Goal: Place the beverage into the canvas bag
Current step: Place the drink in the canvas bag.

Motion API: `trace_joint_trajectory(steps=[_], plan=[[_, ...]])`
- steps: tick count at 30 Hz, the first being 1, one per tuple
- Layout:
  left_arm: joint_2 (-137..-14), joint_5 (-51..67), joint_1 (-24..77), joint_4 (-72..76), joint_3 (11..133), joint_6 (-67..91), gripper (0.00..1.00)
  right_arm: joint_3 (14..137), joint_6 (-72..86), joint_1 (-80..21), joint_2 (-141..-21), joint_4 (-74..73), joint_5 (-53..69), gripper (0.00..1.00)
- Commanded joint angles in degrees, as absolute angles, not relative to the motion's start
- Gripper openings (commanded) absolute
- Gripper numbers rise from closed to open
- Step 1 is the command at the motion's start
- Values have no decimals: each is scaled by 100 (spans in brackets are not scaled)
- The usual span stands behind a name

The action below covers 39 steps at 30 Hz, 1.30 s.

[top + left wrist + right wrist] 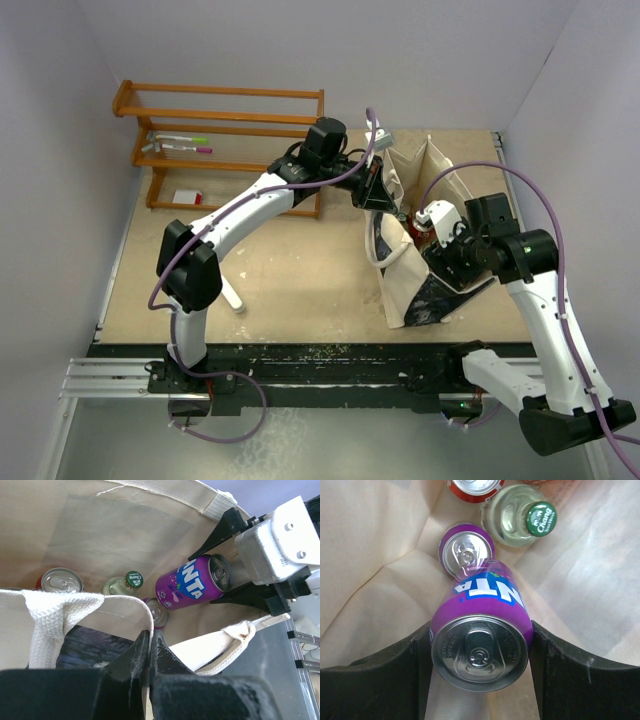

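R claw [480, 645] is gripping the purple Fanta can [479, 630] by its sides. It's a smooth aluminium cylinder, tilted, with the silver pull-tab end facing the wrist cam and "NTA" reading upside down. The can is hanging inside the canvas bag [125, 540]. L claw [150, 647] is clenched on the bag's cream rim at 6 o'clock, just beside a coarse woven handle [47, 625]. At 12 o'clock from the held can an upright purple can [466, 555] is standing; can't tell if they're touching. At 1 o'clock a clear glass bottle [520, 522] is showing a green "Chang" cap. A red can [61, 582] is peeking out, partly hidden by the rim.
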<state>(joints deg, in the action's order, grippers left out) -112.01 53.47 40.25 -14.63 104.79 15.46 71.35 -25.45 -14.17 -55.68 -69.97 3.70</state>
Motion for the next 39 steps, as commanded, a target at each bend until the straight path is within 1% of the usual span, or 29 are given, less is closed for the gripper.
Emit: trace_joint_trajectory(steps=[1,6,13,17,22,26,31,39], plan=[[-11129,5011,3893,-1424,10667,1300,0,6890,-2541,-1402,-5449,-7607,250,0],[-11100,4984,3889,-1432,10697,1334,0,6452,-2633,-1406,-5657,-7605,181,0],[-11104,4947,3885,-1459,10748,1347,0,6498,-2691,-1406,-5942,-7591,111,0],[-11118,4922,3885,-1474,10748,1359,0,7003,-2672,-1406,-5914,-7582,-19,0],[-11114,4946,3887,-1452,10743,1405,0,7941,-2527,-1353,-5854,-7561,191,0],[-11075,4939,3891,-1459,10739,1398,0,8177,-2528,-1276,-5877,-7401,-76,0],[-11054,4961,3888,-1459,10732,1395,0,8133,-2478,-1179,-6001,-7071,-573,0],[-10962,4999,3891,-1451,10665,1372,0,7741,-2609,-1178,-6262,-6988,-193,0]])
